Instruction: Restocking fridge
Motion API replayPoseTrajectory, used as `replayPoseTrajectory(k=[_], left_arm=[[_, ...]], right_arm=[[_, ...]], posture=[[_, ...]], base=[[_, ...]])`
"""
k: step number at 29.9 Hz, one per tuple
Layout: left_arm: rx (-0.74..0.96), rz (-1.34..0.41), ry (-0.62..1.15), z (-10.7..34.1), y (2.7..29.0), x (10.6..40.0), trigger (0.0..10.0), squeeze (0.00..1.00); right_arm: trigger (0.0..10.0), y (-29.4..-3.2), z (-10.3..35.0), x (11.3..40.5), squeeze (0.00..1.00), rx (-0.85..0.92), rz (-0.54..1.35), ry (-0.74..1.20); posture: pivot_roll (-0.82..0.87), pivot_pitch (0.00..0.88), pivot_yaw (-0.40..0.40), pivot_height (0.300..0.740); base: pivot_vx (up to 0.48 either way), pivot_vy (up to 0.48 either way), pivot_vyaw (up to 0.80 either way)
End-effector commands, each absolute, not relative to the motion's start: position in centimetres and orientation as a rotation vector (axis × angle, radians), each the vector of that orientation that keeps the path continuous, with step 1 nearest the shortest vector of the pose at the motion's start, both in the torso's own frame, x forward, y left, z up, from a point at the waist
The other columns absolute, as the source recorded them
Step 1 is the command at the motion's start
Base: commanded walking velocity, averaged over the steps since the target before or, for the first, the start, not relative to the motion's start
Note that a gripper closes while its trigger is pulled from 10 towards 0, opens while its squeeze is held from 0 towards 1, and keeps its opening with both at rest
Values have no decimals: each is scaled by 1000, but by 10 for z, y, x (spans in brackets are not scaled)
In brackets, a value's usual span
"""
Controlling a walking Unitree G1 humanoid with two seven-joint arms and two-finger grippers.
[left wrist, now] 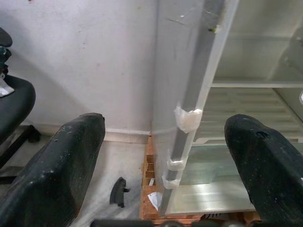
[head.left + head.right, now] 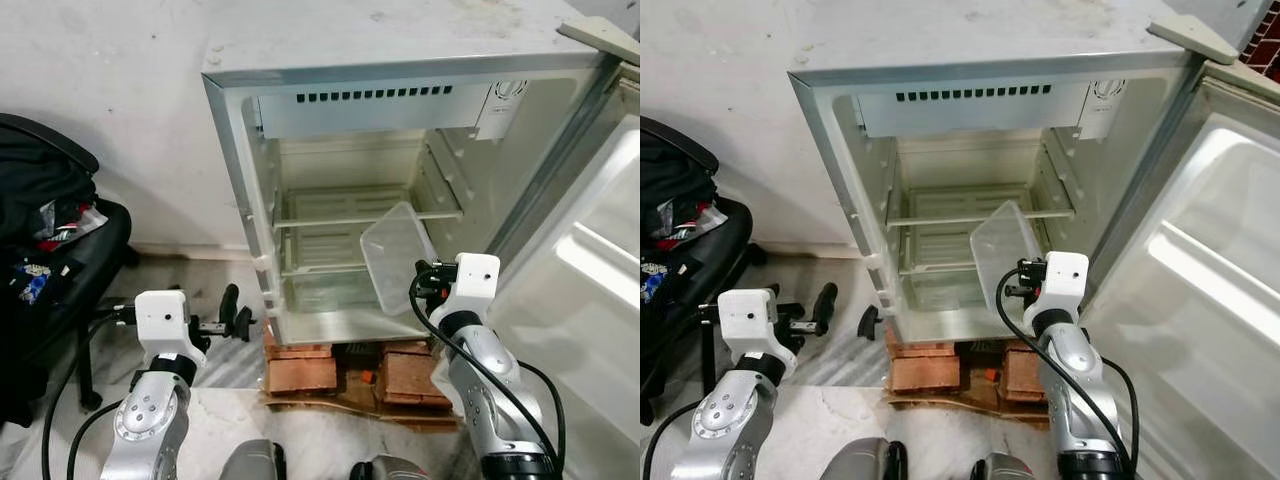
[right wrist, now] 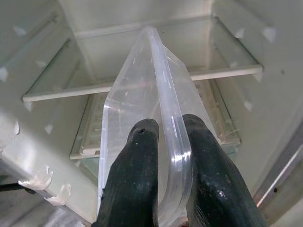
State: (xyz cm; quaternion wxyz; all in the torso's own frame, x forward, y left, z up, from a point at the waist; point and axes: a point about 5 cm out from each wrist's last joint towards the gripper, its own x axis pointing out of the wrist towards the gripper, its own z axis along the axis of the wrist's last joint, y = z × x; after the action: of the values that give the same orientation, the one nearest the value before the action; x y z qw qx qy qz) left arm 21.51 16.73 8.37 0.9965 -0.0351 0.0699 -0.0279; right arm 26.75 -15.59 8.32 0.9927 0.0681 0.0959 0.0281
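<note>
Holding a clear plastic container [image 2: 397, 255] by its rim, the right gripper [image 3: 165, 142] has its two black fingers [image 3: 135, 175] pinched tight on the edge, so the tub is clamped and hanging out in front of the wrist. It sits tilted on edge, not flat: its long axis runs up and away from the gripper toward the back of the mini fridge [image 2: 330, 120], with the open side facing roughly left. It's right at the fridge mouth, on the right-hand side, overlapping the lower shelf [image 2: 315, 268] level in the head views; can't tell if it's touching anything inside.

Fridge door [image 2: 590, 260] is swung wide open to the right, close beside the right arm, so that side is tight. Inside there's the upper shelf [image 2: 350, 215] across the middle, the lower one under it, and the freezer box [image 2: 370, 110] with vent slots up top. Open room sits above and below both shelves.

Left gripper [image 2: 232, 315] is low and off to the left of the fridge, fingers [image 1: 57, 170] spread wide with nothing between them, pointing at the fridge's left front edge [image 1: 189, 118]. A small black piece [image 1: 118, 190] lies on the floor below. Fridge stands on bricks [image 2: 300, 370]. A black chair [image 2: 50, 280] piled with stuff is at far left, well apart.
</note>
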Motion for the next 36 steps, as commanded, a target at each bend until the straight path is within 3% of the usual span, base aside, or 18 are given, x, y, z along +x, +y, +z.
replayPoseTrajectory(k=[1,9,25,36], left_arm=[[-58,-61,139,86,169,215,10000,0],[-38,-68,125,86,169,218,10000,0],[-32,-125,102,89,163,221,10000,0],[-43,-128,103,89,162,218,10000,0]], right_arm=[[10000,-151,88,269,0,139,70,180],[10000,-153,92,275,0,126,55,152],[10000,-169,98,282,0,94,-53,105],[10000,-173,98,284,0,79,-65,94]], posture=[[116,92,22,740],[118,89,23,740],[117,87,30,740],[119,93,24,740]], base=[[0,480,0],[0,452,0],[0,0,0],[333,0,0]])
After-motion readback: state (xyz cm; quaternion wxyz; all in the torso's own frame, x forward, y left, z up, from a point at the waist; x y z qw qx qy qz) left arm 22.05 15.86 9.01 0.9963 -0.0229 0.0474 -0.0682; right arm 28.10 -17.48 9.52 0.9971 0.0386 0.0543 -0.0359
